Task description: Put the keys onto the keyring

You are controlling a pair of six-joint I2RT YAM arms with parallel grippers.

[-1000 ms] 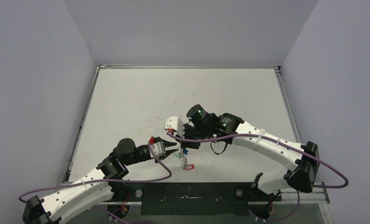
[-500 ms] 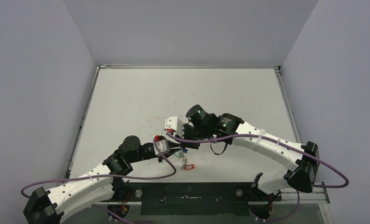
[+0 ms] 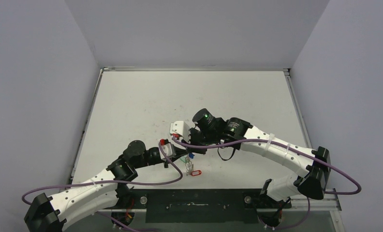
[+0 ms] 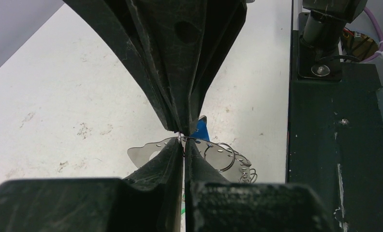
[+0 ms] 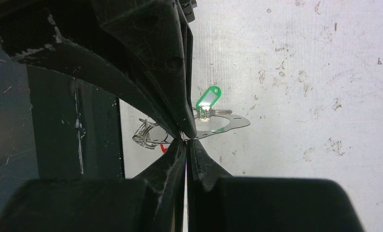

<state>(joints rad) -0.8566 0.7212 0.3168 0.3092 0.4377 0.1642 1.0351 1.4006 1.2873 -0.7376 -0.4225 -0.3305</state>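
Observation:
The keyring (image 4: pixel 143 152), a silver sheet-metal hoop with wire loops (image 4: pixel 219 155), hangs well above the table near the front edge. My left gripper (image 4: pixel 184 141) is shut on a thin wire at its rim. Tip to tip with it, my right gripper (image 5: pixel 186 140) is shut on the same rim of the keyring (image 5: pixel 226 126). A key with a green tag (image 5: pixel 208 98) hangs at the hoop, and a blue tag (image 4: pixel 200 129) shows behind the right fingers. A red tag (image 3: pixel 195 172) lies below the keyring (image 3: pixel 187 165). From above, the left gripper (image 3: pixel 181 155) and right gripper (image 3: pixel 189 153) meet.
The black base rail (image 3: pixel 194 205) runs along the table's near edge, close in front of the keyring. Purple cables (image 3: pixel 170 174) loop from both arms near the work spot. The white tabletop (image 3: pixel 189 96) stretches away to grey walls.
My left arm has reached right to the keyring and its jaws have closed on the rim. The right arm and the keyring have stayed in place.

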